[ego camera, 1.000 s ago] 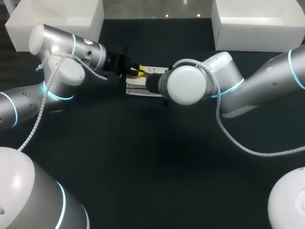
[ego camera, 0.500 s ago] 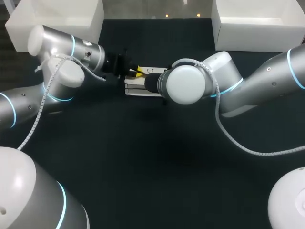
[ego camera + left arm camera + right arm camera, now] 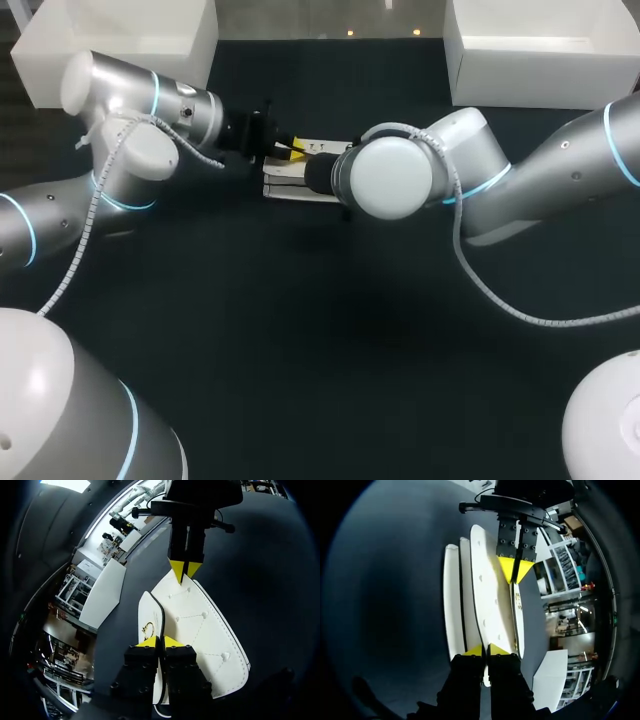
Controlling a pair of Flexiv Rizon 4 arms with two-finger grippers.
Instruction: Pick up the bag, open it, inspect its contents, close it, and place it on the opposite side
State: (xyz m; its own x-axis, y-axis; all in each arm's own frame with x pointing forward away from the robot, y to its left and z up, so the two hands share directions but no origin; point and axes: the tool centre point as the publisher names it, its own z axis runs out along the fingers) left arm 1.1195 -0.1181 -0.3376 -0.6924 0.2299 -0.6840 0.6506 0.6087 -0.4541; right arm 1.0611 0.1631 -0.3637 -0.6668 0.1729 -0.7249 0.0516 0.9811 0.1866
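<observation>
Item: bag (image 3: 298,182), white, made of several flat leaves standing on edge side by side. It sits toward the far side of the dark table (image 3: 300,340), between our two arms; whether it rests on the surface or hangs just clear of it we cannot tell.

Left gripper (image 3: 160,642): clenched on the bag's left end, its tips pinching one thin leaf (the one with a small gold mark).

Right gripper (image 3: 486,650): clenched on the opposite end, its tips pinching the broad stitched flap; by our reading this is a different leaf from the one our left holds.

Governing relation: the bag's long axis runs straight from one gripper to the other, with each arm at its own end and neither nearer. We judge that opening calls for drawing the two held leaves apart across that axis, not along it; pulling lengthwise would only stretch the bag or slip a pinch.
</observation>
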